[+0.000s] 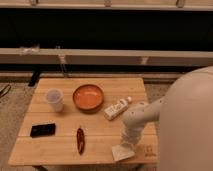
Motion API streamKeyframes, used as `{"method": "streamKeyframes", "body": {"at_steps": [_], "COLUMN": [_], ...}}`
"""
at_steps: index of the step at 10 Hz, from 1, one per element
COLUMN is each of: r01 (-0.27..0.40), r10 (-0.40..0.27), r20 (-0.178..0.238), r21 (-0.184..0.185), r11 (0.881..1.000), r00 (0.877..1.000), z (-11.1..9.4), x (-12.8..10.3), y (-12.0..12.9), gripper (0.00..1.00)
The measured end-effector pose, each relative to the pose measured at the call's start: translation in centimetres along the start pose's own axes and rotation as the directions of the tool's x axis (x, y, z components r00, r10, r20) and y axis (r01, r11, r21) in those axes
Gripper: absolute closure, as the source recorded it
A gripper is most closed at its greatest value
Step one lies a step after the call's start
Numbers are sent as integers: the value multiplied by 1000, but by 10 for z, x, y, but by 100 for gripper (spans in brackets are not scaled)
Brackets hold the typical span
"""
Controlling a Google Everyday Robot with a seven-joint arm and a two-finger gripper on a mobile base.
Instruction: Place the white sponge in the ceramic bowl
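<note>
End effector tight on white sponge, table front-right edge

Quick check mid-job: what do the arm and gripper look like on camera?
The arm is smooth, rounded, off-white casing with thick tubular links; no cables show, just a few small dark dots. The gripper, same pale colour, is at the white sponge by the near edge of the table.

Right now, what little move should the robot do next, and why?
Probably lift straight up. The gripper sits at the front right edge of the table, fingers seemingly closed on the sponge, and the bowl lies farther back.
</note>
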State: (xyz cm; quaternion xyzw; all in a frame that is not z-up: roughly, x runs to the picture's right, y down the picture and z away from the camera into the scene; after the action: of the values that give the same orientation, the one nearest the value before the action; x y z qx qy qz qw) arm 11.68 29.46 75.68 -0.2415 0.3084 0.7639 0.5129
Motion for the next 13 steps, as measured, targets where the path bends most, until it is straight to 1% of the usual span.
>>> {"method": "streamKeyframes", "body": {"at_steps": [1, 4, 5, 6, 7, 8, 9, 11, 13], "r01": [0, 34, 58, 94, 120, 160, 186, 233, 262], "r10": [0, -34, -57, -92, -118, -159, -186, -236, -269], "r20": [6, 32, 50, 71, 86, 107, 120, 147, 175], "r21": [-6, -21, -22, -20, -14, -1, 6, 35, 63], "r11": [1000, 999, 998, 995, 993, 987, 982, 972, 963], "r00": [1000, 999, 997, 993, 989, 981, 975, 961, 947], "z": [-8, -45, -61, -80, -91, -106, -117, -137, -157], "x": [1, -1, -7, -15, -21, -33, -42, -75, -112], "y": [3, 22, 36, 58, 73, 95, 110, 135, 152], "gripper": [100, 100, 100, 100, 100, 100, 100, 100, 100]}}
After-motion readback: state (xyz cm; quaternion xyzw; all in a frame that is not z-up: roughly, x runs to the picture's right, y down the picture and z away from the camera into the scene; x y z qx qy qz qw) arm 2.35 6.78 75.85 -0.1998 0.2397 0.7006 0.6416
